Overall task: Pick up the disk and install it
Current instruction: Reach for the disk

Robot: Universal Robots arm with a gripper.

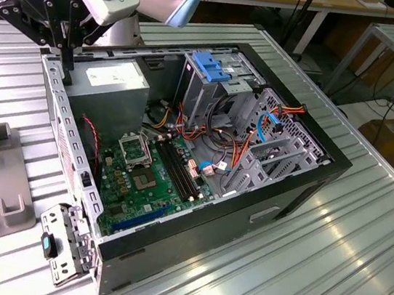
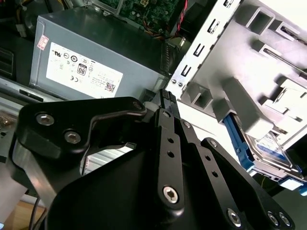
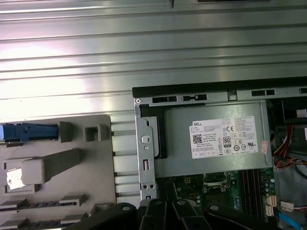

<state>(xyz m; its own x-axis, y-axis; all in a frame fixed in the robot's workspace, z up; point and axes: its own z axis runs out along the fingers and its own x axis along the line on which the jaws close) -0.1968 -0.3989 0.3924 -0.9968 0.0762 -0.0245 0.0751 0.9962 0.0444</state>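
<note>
Disk (image 2: 270, 146) waits in the grey holder (image 2: 240, 96); your gripper (image 2: 165, 98) hangs with fingers pinched together, empty. Spread them wide and line up squarely.

Bright, even light; glare streaks the ribbed table (image 3: 72, 48), the case (image 1: 192, 235) interior shadowed.

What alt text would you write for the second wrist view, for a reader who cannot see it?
The black gripper sits in the foreground, apart from the disk, which lies blue-framed in a grey holder; a grey power supply box stands behind.
</note>
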